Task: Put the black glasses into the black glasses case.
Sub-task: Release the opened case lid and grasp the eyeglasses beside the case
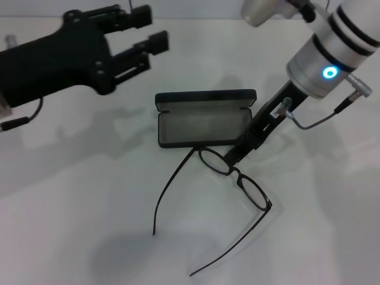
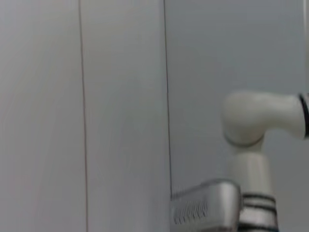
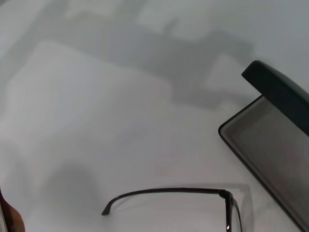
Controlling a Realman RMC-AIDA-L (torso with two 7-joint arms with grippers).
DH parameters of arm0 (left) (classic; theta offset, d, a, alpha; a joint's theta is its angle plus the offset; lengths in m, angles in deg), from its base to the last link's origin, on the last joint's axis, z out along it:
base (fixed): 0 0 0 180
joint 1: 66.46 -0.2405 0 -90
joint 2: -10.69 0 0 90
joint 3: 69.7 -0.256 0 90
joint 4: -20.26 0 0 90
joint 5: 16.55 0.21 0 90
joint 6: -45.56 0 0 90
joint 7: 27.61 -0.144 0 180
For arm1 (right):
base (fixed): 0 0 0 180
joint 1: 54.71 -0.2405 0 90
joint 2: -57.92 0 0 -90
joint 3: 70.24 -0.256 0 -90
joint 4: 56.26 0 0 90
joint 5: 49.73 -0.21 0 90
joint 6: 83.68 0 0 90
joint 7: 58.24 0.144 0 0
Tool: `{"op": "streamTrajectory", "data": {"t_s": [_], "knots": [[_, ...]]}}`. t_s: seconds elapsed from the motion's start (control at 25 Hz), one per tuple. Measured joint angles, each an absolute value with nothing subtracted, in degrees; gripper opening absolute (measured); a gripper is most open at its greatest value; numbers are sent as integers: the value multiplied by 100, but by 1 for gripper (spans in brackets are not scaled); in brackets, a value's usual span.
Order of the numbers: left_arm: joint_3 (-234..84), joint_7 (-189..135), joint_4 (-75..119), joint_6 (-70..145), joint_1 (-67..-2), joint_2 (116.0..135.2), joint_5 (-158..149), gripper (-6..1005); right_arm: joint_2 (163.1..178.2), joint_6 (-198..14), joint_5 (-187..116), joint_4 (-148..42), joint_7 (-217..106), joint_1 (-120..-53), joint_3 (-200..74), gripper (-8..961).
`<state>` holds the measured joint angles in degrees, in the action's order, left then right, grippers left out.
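**A:** What lay nearest the camera?

**B:** The black glasses [image 1: 234, 172] rested on the white table [image 1: 77, 202], unfolded, with both slender temple arms trailing toward the robot. One temple curved down on the robot's left side; the other swept down on its right. The lenses sat just in front of the case, the left-hand one close to its front edge.

**A:** And the right arm?

**B:** The right gripper [image 1: 230, 158] had reached down from the upper right, its black tip above the frame beside the bridge. It was still clear of the glasses, but whether its fingers were closed or open could not be told from the head view. The right wrist view showed none of its own fingers, only one temple [image 3: 164, 192] stretched over the table and a corner of the case [image 3: 270, 145].

**A:** Where was the case?

**B:** The black glasses case [image 1: 205, 119] lay open just behind the glasses, its grey-lined tray facing up and its lid raised along the far side. Nothing was inside it.

**A:** The other arm?

**B:** The left gripper [image 1: 148, 32] hung above the table at the far left, well apart from the case and the glasses, its black fingers spread and grasping nothing. The left wrist view showed only a pale wall and part of a white robot arm [image 2: 251, 145].
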<state>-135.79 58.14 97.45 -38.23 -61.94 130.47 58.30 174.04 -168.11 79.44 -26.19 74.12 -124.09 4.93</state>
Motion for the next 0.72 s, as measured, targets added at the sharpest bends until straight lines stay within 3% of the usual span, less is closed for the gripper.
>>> {"op": "streamTrajectory", "data": {"t_s": [0.72], "knots": [[-12973, 5166, 7990, -4828, -5841, 13025, 5312, 445, 17411, -16351, 7402, -3023, 7674, -12395, 1535, 459]]}}
